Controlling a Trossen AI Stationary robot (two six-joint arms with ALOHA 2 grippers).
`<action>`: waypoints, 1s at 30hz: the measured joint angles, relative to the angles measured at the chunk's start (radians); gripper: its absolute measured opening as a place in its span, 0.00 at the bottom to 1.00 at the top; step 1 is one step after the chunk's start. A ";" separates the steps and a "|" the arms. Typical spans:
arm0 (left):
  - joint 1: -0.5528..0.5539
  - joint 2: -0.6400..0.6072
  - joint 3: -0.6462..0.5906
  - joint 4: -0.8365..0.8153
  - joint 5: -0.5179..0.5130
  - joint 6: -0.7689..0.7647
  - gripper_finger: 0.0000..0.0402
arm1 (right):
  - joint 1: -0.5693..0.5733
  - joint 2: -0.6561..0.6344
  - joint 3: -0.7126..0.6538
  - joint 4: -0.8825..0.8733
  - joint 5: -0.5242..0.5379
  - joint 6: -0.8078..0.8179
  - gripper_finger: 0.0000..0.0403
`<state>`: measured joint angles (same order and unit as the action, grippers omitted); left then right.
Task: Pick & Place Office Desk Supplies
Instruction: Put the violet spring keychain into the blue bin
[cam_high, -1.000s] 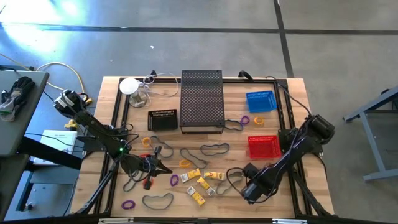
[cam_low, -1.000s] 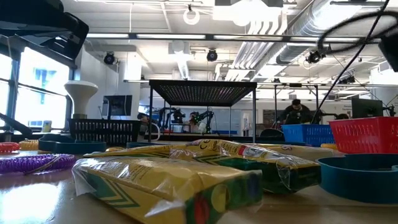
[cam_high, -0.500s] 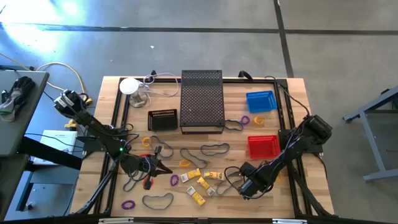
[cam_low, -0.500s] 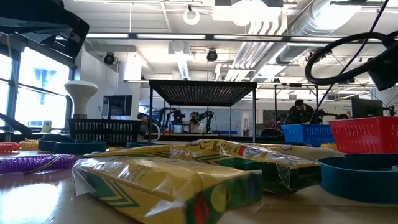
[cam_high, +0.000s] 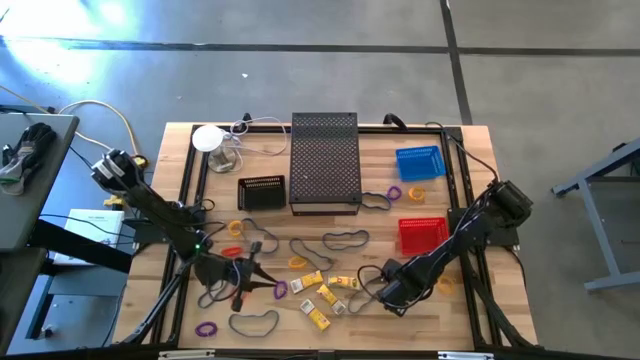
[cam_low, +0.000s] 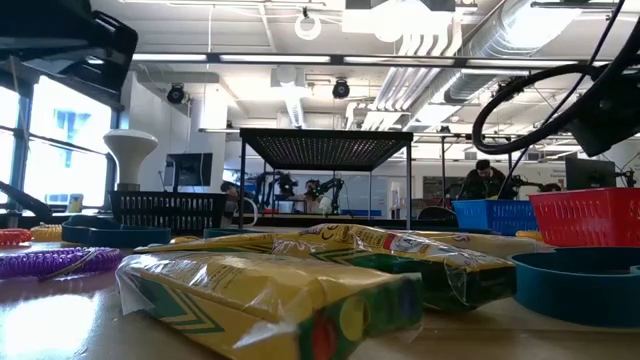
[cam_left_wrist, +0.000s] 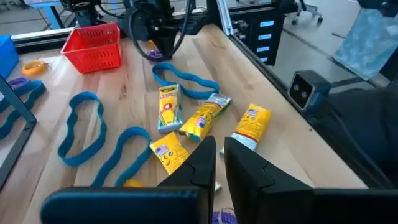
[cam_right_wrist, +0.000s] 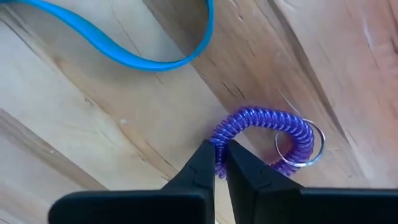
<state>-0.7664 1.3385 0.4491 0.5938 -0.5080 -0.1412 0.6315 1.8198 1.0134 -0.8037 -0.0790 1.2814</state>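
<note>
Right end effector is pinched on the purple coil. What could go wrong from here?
1. The right end effector grips only one end of the purple coil keychain, so the coil may stretch or slip out on lifting.
2. Its loose metal ring could swing and catch the nearby blue rubber band.
3. The left end effector, shut, sits close to the yellow crayon packs and might nudge them.
</note>
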 joint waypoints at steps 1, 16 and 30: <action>0.002 0.007 0.000 0.012 0.000 0.000 0.07 | 0.000 0.000 0.000 0.001 0.002 -0.001 0.03; 0.007 0.018 0.000 0.128 0.066 -0.141 0.08 | 0.123 0.000 0.185 -0.122 0.158 -0.030 0.01; 0.010 0.018 0.000 0.184 0.067 -0.141 0.08 | 0.071 -0.007 0.541 -0.759 0.497 0.022 0.01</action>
<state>-0.7567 1.3567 0.4491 0.7778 -0.4408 -0.2826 0.7028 1.8127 1.5548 -1.5629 0.4185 1.3034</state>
